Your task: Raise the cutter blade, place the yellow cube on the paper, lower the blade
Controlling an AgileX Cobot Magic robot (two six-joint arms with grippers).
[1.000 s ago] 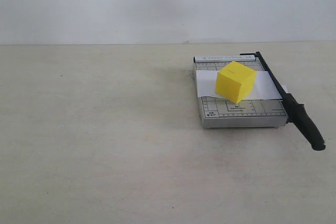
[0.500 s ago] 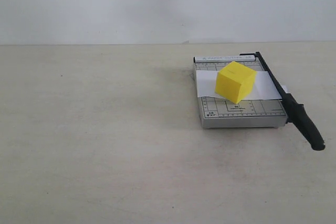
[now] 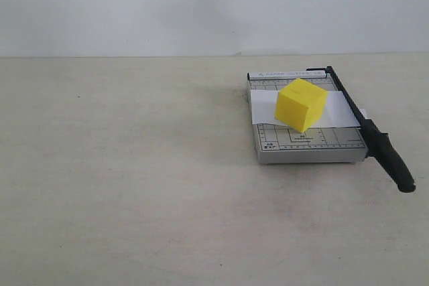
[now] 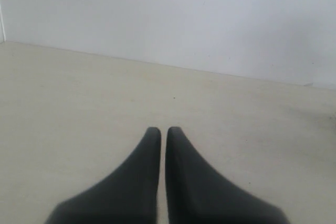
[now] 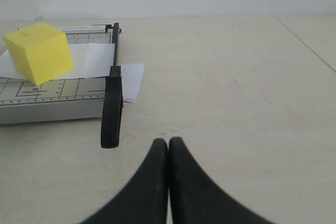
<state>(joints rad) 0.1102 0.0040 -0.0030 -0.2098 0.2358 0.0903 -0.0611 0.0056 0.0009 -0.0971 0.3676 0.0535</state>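
The yellow cube (image 3: 301, 104) (image 5: 40, 51) rests on the white paper (image 3: 335, 112) (image 5: 89, 60), which lies across the grey gridded cutter base (image 3: 308, 144) (image 5: 47, 98). The cutter blade (image 3: 375, 138) (image 5: 112, 106) lies lowered along the base's right edge, its thick black handle sticking out past the front corner. A paper strip pokes out beyond the blade. Neither arm shows in the exterior view. My left gripper (image 4: 163, 130) is shut and empty over bare table, far from the cutter. My right gripper (image 5: 168, 141) is shut and empty, a short way off the handle's end.
The beige table (image 3: 134, 179) spreads wide to the left of and in front of the cutter. A white wall (image 3: 201, 5) stands behind the table's far edge.
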